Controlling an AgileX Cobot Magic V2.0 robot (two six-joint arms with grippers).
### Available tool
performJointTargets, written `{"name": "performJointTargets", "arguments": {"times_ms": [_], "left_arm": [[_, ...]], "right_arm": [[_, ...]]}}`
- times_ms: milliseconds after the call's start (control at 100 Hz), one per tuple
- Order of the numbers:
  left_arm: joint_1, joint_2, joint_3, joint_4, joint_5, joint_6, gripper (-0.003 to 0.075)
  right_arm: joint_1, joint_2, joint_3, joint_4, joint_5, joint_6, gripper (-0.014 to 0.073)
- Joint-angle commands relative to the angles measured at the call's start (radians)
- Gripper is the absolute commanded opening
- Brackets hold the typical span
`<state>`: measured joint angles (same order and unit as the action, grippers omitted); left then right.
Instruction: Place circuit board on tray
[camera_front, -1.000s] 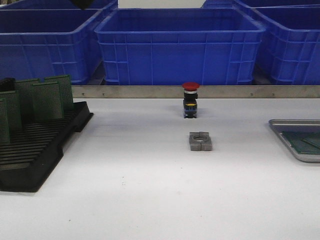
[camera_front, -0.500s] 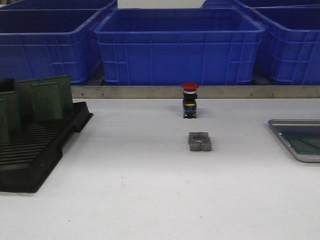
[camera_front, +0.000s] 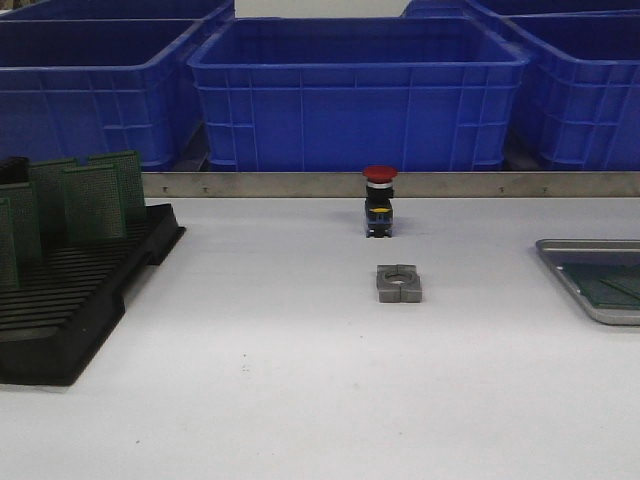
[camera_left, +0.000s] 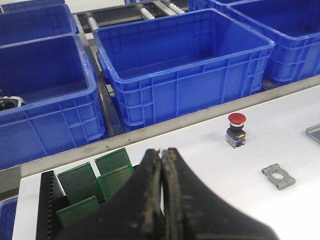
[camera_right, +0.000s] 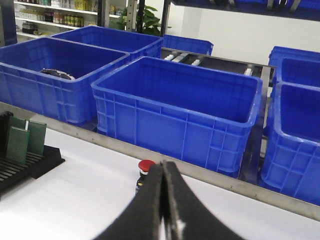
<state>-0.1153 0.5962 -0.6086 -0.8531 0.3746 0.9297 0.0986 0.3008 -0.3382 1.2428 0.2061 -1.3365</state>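
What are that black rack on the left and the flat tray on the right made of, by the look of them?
The black rack looks like moulded plastic: matt black, with even thin slots holding green boards upright. The tray looks like metal, probably steel or aluminium: silver-grey, with a dull sheen and a low rolled rim. A green board lies in it.
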Motion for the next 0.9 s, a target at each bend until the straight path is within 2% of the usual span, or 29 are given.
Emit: {"name": "performJointTargets", "arguments": {"times_ms": [0, 220, 390, 890], "left_arm": [[-0.007, -0.104, 0.054, -0.037, -0.063, -0.004, -0.0020], [-0.007, -0.364, 0.233, -0.037, -0.082, -0.004, -0.0020], [-0.007, -0.484, 0.312, -0.035, -0.082, -0.004, -0.0020], [-0.007, -0.508, 0.354, -0.035, -0.071, -0.004, -0.0020]], "right_arm": [[0.000, -0.063, 0.010, 0.024, -0.019, -0.006, -0.0062], [0.000, -0.175, 0.069, 0.024, 0.034, -0.006, -0.0062], [0.000, -0.183, 0.084, 0.024, 0.039, -0.006, -0.0062], [0.000, -0.183, 0.084, 0.027, 0.054, -0.006, -0.0062]]}}
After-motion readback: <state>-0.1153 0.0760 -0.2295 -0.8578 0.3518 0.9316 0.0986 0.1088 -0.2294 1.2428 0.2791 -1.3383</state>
